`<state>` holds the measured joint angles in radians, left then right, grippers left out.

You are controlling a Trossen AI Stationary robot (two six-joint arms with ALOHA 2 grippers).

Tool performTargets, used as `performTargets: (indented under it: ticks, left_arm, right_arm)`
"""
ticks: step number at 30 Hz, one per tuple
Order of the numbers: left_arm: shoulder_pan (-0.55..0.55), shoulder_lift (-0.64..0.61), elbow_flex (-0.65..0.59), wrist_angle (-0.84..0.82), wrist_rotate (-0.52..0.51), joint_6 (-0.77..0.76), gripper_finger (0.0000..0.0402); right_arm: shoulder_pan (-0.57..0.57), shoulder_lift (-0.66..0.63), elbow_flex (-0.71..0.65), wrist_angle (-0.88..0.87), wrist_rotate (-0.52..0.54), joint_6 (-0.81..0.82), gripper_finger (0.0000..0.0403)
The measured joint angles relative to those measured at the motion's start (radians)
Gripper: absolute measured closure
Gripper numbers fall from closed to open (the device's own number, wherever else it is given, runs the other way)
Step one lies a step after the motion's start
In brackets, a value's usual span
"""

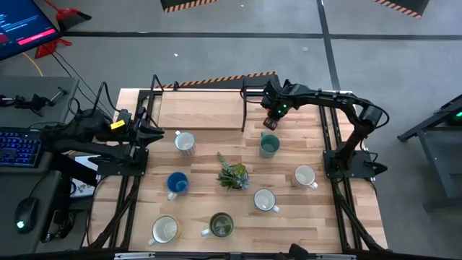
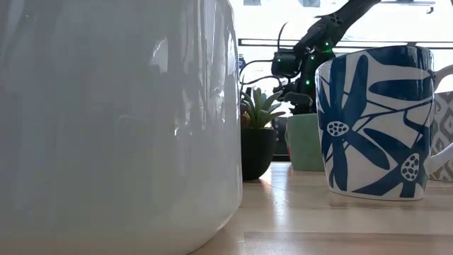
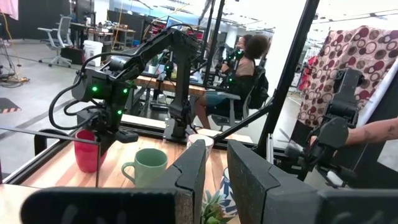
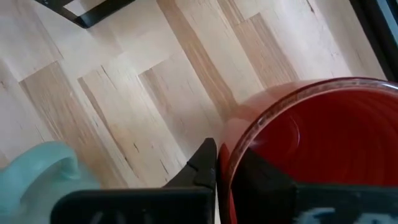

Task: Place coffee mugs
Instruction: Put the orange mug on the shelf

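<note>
A red mug (image 4: 323, 149) stands upright on the wooden table (image 1: 209, 115) at its far side, right of the middle. My right gripper (image 4: 224, 162) is above it, shut on its rim. A teal mug (image 1: 268, 146) stands just nearer. Other mugs stand spread over the table: white ones (image 1: 185, 142) (image 1: 304, 176) (image 1: 264, 201) (image 1: 164, 230), a blue one (image 1: 176, 183) and an olive green one (image 1: 220, 225). My left gripper (image 3: 214, 174) waits at the table's left edge, pointing level, slightly open with nothing between its fingers. My right gripper pinches the red mug's rim (image 4: 249, 140), one finger (image 4: 202, 165) outside the wall and the other (image 4: 261, 174) inside the mug. The fingers come steeply from above. In the left wrist view the mug (image 3: 87, 149) stands upright with its base on the table.
A small spiky green plant (image 1: 232, 175) in a dark pot stands mid-table among the mugs. A raised wooden board (image 1: 202, 108) and a black frame (image 1: 245, 90) lie at the far side, left of the red mug. A person sits beyond the table's right edge (image 3: 245, 68).
</note>
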<state>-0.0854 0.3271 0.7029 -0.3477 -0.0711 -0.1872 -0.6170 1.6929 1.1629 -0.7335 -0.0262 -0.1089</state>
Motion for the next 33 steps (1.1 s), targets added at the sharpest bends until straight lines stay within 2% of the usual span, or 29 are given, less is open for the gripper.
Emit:
performTargets:
  ticks: [4,8,13,18,24,33]
  left_arm:
    - [0.0,0.0,0.0,0.0,0.0,0.015,0.0344]
    - [0.0,0.0,0.0,0.0,0.0,0.024,0.0344]
    - [0.0,0.0,0.0,0.0,0.0,0.024,0.0344]
    - [0.0,0.0,0.0,-0.001,0.0,0.024,0.0344]
    - [0.0,0.0,0.0,-0.015,0.0,0.024,0.0344]
    - [0.0,0.0,0.0,-0.038,0.0,0.023,0.0344]
  right_arm:
    - [0.002,-0.043,0.003,-0.032,-0.006,0.007,0.04]
    - [0.002,-0.101,0.062,-0.101,-0.004,0.023,0.0401]
    - [0.002,-0.16,0.219,-0.134,0.018,0.039,0.0402]
    - [0.002,-0.155,0.432,-0.167,0.024,0.037,0.0402]
    - [0.004,-0.057,0.684,-0.246,0.024,0.011,0.0402]
    - [0.08,0.2,1.032,-0.403,0.02,-0.053,0.0403]
